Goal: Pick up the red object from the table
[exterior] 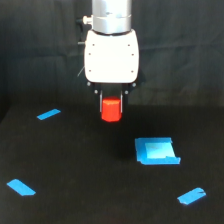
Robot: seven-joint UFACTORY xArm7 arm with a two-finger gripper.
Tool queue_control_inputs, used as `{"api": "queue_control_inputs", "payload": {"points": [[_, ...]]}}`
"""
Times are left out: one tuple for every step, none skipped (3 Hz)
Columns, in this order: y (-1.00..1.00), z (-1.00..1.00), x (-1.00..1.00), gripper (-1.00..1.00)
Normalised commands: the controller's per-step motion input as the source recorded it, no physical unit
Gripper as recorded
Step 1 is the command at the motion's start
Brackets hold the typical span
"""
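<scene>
Exterior view, single frame. The arm is hanging down from the top of the frame, its white wrist housing (111, 56) sitting below a silver cylindrical link (112, 15). The hand (111, 102) is pointing straight down, its dark fingers (101, 100) flanking the red object (111, 110) on both sides.

The hand is grasping the red object: the block's upper part is sitting between the fingers, and its lower part is showing below the fingertips. Block is looking upright. Whether its underside is touching the table (75, 165) or is just clear of it cannot be told from this angle.

The table is showing as matte black. A blue square patch (156, 151) is lying toward the exterior view's right, nearer the camera than the block and apart from it. Three blue tape strips are lying well apart from the block: one (48, 114) at the exterior view's left, level with the block, one (21, 187) at lower left, one (191, 196) at lower right.
</scene>
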Motion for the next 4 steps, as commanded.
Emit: {"api": "queue_control_inputs", "payload": {"points": [[0.0,0.05,0.08,-0.98],[-0.13,0.09,0.0,-1.0],[-0.1,0.05,0.06,-0.97],[0.05,0.05,0.06,-1.0]]}}
